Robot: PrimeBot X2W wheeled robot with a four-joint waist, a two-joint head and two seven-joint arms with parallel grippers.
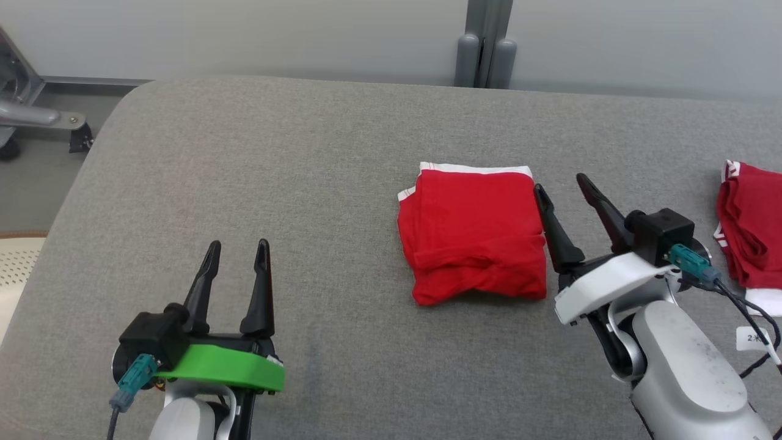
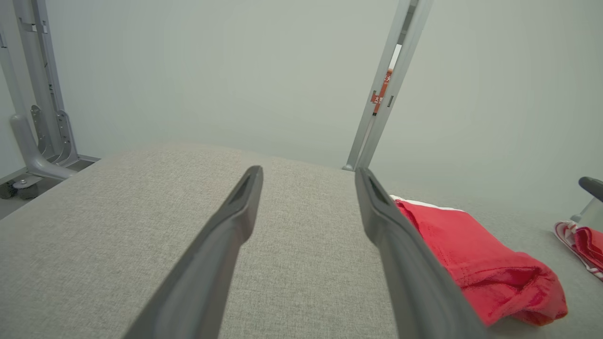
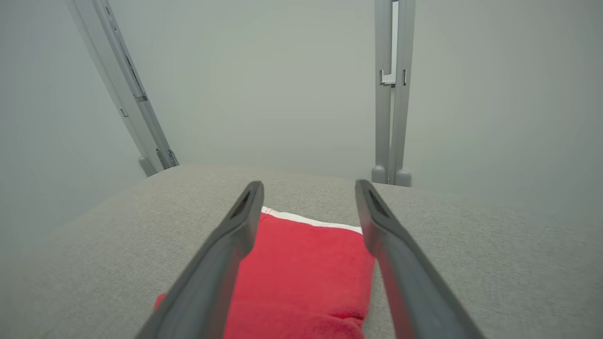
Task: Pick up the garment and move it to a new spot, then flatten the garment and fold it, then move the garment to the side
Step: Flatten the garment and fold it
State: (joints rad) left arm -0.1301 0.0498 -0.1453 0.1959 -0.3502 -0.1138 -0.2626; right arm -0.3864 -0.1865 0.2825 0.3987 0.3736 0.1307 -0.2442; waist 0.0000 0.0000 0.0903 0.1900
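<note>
Head view: we see a grey padded table (image 1: 244,153) with a folded red garment (image 1: 473,235) lying flat a little right of its middle, well back from the near edge. A white band runs along the garment's far side. The right gripper (image 1: 559,183) sits just beside the garment's right edge, jaws spread wide and holding nothing. Its inner finger lies along that edge, and we cannot tell whether it touches the cloth. The left gripper (image 1: 238,247) is near the table's near-left corner, well apart from the garment, jaws also wide open and empty. A second red garment (image 1: 751,226) lies folded at the table's right edge. A grey post (image 1: 486,43) stands behind the far edge.

Left wrist view: the left gripper (image 2: 308,173) has its two fingers parted over bare table (image 2: 118,212), with nothing between them. The folded garment (image 2: 476,254) lies to the right of the right-hand finger, and the second garment (image 2: 582,242) lies farther right.

Right wrist view: the right gripper (image 3: 308,186) has its fingers spread, and the folded garment (image 3: 306,263) shows between and below them, its white band towards the table's far edge. The cloth lies flat on the table (image 3: 471,245), not pinched. The post (image 3: 391,94) rises beyond the far edge.
</note>
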